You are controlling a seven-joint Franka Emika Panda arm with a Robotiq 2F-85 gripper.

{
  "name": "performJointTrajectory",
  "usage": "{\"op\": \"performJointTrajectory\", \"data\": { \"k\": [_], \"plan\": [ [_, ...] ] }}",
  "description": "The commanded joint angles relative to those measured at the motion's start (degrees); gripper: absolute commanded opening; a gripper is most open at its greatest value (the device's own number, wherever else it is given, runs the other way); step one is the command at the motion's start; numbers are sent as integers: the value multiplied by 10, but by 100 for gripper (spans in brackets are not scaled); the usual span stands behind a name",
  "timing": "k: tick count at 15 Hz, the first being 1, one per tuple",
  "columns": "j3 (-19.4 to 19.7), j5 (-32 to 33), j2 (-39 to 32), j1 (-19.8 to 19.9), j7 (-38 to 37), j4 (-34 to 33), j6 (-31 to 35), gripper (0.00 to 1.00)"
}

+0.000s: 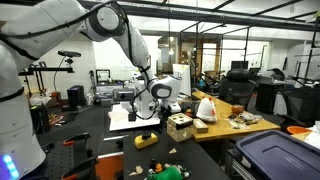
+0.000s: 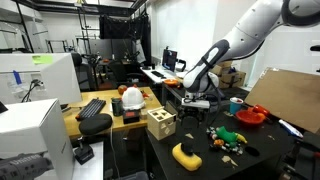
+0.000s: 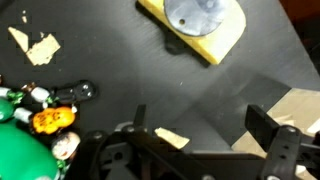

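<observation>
My gripper (image 3: 200, 125) is open and empty, its two dark fingers wide apart over the bare black tabletop (image 3: 120, 60). In the wrist view a yellow block with a grey metal disc on it (image 3: 200, 22) lies at the top edge, apart from the fingers. A small tan scrap (image 3: 170, 137) lies by one finger. The gripper hangs above the table in both exterior views (image 1: 150, 100) (image 2: 195, 100). The yellow block sits near the table's front in the second exterior view (image 1: 147, 140) (image 2: 186, 155).
A heap of small coloured toys (image 3: 30, 120) (image 2: 228, 138) lies near the gripper. A wooden box (image 2: 160, 123) (image 1: 180, 125) stands at the table's corner. An orange bowl (image 2: 250, 115), a blue cup (image 2: 235, 103) and a tan board (image 3: 300, 105) are nearby.
</observation>
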State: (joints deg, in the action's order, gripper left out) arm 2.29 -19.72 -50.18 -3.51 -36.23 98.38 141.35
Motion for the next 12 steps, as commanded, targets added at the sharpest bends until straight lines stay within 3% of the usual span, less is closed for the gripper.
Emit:
{"op": "performJointTrajectory", "data": {
  "k": [1,8,12],
  "plan": [
    [40,35,64,-8,3,66,12,100],
    [85,142,106,4,109,123,28,100],
    [72,185,116,35,227,148,62,100]
  ]
}}
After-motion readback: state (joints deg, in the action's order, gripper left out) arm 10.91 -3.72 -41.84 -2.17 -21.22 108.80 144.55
